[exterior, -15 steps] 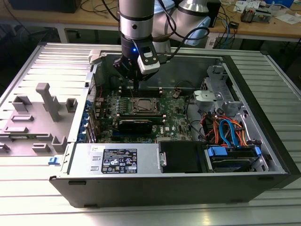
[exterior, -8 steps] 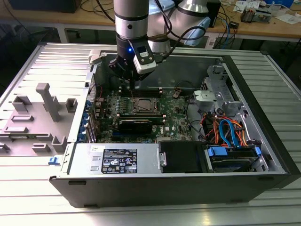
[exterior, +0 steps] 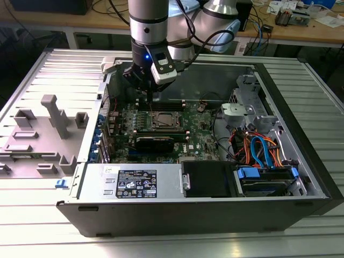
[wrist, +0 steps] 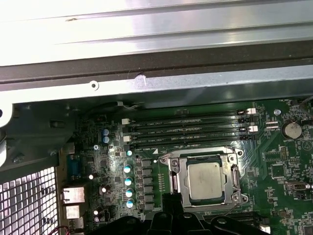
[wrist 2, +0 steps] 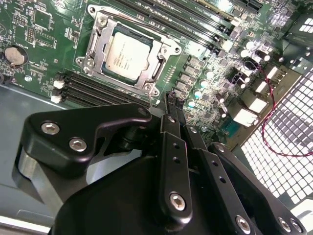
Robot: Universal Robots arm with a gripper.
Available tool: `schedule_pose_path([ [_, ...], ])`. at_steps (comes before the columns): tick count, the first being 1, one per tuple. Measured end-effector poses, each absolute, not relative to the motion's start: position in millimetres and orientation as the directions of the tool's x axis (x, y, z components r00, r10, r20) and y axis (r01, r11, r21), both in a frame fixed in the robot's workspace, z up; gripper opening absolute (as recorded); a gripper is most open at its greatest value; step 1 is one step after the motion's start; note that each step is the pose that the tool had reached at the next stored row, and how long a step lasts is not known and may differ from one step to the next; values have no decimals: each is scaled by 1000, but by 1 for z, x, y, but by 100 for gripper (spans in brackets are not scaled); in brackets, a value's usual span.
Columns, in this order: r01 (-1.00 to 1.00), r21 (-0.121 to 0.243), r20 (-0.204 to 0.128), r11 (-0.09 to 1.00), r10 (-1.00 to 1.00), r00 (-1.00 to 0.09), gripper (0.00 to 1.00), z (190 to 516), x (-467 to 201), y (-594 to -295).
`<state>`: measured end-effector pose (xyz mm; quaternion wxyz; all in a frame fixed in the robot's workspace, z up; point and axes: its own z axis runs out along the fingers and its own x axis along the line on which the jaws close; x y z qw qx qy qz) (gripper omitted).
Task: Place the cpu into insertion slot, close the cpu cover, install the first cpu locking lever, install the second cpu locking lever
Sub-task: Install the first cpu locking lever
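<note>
Spotting black metal gripper [exterior: 149,97] upper-centre in exterior view, clenched on nothing, hanging near silver-rimmed square socket [wrist 2: 87,62] on green circuit board [wrist 2: 39,49]. Seated inside: dull silver-grey square chip [wrist 2: 128,53], under thin silver window-frame cover [wrist 2: 165,50].

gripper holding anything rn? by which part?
Nothing visibly held. The gripper has its fingers shut together, empty, beside the cpu cover; the cpu sits under it.

The cpu [wrist: 205,181] – framed by the cpu cover [wrist: 177,184] – on the green board [wrist: 274,161].
</note>
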<state>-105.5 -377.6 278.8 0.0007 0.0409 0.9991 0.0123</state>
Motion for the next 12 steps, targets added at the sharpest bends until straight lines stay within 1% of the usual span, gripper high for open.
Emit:
schedule_pose_path([
  [12, 79, 25, 0, 997, 79, -997, 11, 279, -106, -378],
])
